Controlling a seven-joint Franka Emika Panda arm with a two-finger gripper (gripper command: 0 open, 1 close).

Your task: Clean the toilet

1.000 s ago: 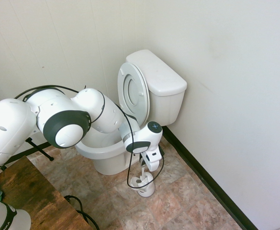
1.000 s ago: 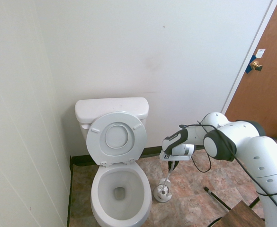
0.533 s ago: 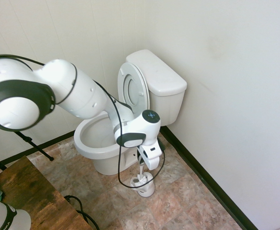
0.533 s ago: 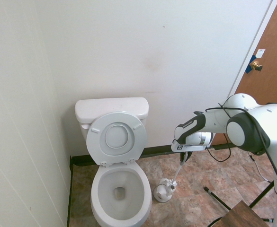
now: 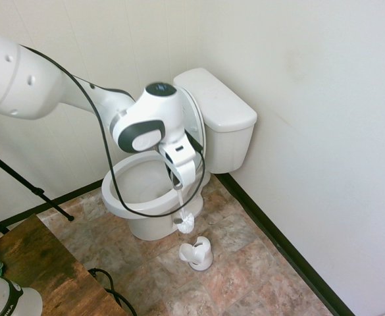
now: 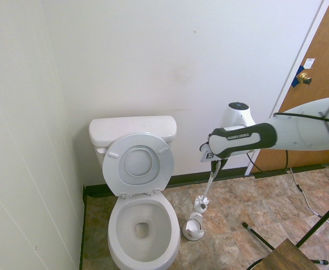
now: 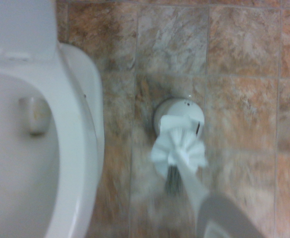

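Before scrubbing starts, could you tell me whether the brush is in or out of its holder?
Out: the brush hangs above its holder.

White brush holder (image 5: pixel 197 254) on tiled floor (image 5: pixel 245 283); wooden door (image 6: pixel 316 107) with brass knob (image 6: pixel 304 77).

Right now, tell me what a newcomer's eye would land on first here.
The white toilet in the corner, its seat and lid raised against the tank. Beside it, the end effector grips a white toilet brush, hanging clear above its holder on the tiled floor.
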